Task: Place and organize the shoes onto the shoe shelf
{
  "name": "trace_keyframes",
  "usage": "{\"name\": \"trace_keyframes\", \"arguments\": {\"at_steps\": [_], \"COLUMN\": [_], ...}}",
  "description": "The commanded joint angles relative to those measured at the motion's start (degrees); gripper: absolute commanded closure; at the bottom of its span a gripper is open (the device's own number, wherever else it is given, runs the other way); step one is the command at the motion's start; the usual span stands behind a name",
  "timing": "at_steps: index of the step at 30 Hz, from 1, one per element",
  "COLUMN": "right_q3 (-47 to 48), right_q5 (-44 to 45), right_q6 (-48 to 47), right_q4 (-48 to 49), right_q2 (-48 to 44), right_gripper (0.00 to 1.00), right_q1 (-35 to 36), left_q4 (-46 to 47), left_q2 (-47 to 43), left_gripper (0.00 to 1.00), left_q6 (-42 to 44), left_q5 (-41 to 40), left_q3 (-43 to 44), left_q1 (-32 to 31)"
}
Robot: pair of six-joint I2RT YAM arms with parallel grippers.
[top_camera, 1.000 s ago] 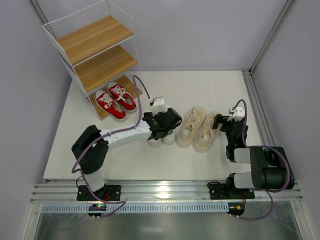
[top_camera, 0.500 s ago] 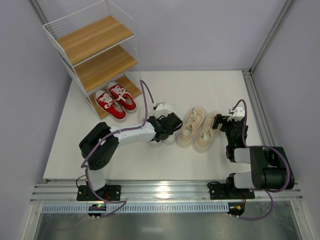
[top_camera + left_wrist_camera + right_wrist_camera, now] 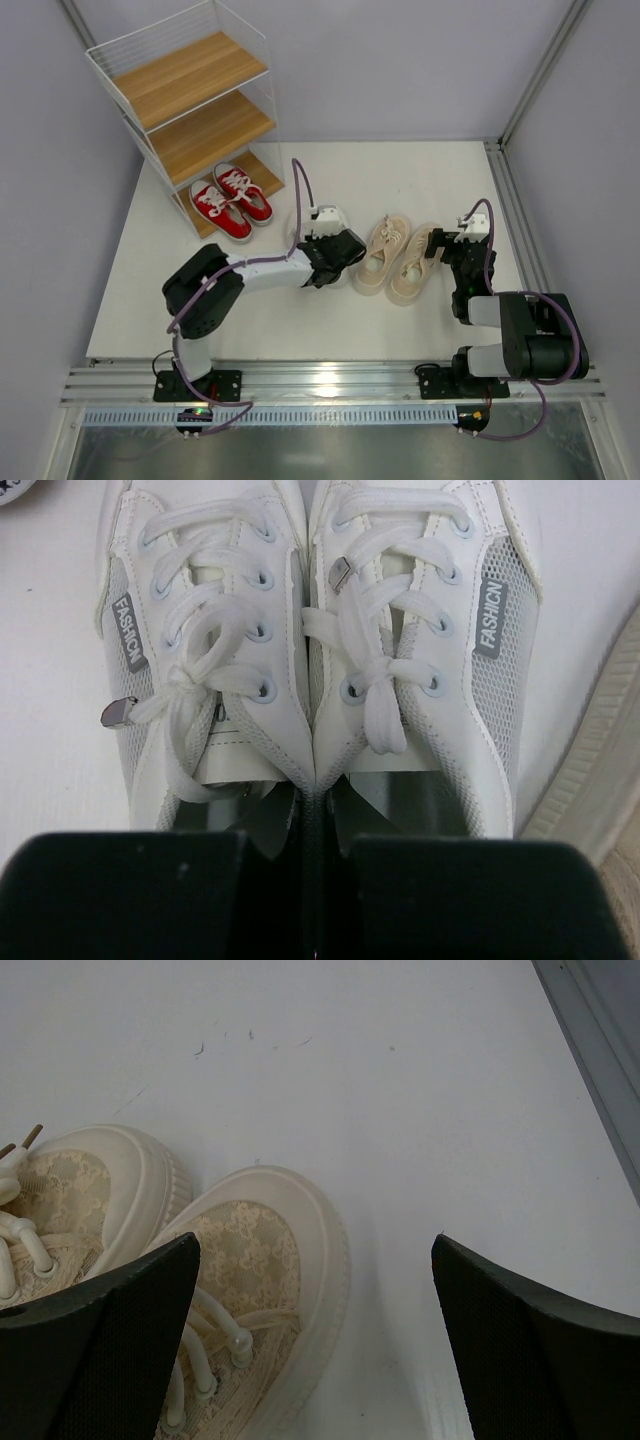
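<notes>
Change: our left end effector (image 3: 330, 255) has dropped lower onto the white pair (image 3: 390, 660) at frame centre; we judge the pickup has begun.
Left grip: narrow, pinching both shoes' touching inner collars.
Right end effector (image 3: 315, 1245): wide, holding nothing, above the beige pair (image 3: 395, 258) on the bench (image 3: 400, 180).
Shelf: shoe shelf (image 3: 190, 75) upper left; red pair (image 3: 232, 200) on the bottom board, 2 boards bare.
</notes>
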Motion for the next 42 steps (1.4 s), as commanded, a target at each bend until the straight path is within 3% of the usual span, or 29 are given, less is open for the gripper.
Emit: {"name": "trace_keyframes", "arguments": {"at_steps": [1, 8, 11, 15, 21, 26, 42], "right_q3": [1.2, 1.2, 1.2, 1.1, 1.2, 1.2, 1.2], "right_q5": [-0.5, -0.5, -0.5, -0.5, -0.5, -0.5, -0.5], "right_q6": [-0.4, -0.4, -0.4, -0.4, -0.4, -0.4, -0.4], "right_q4": [4.6, 4.6, 4.7, 4.7, 4.6, 4.7, 4.7], "right_q2": [0.1, 0.1, 0.1, 0.1, 0.1, 0.1, 0.0], "right_gripper": [0.03, 0.03, 0.03, 0.03, 0.03, 0.03, 0.03], "right_q1": [-0.1, -0.1, -0.1, -0.1, -0.1, -0.1, -0.1], "left_q4": [-2.1, -13.8, -14.0, -8.6, -8.9, -14.7, -9.8], "left_q2": [-5.4, -15.1, -18.0, -21.7, -23.2, -20.6, -15.7], "left_gripper": [1.00, 1.00, 1.00, 1.00, 1.00, 1.00, 1.00], "left_q6": [-0.8, -1.9, 0.9, 12.0, 15.5, 14.8, 16.6], "left_q5": [-7.0, -17.4, -21.4, -24.4, -17.0, -15.7, -8.6], "left_q3": [-0.5, 5.6, 7.4, 11.0, 16.4, 22.8, 28.5], "left_q1": [-0.6, -2.5, -2.5, -2.2, 7.3, 12.8, 29.5]}}
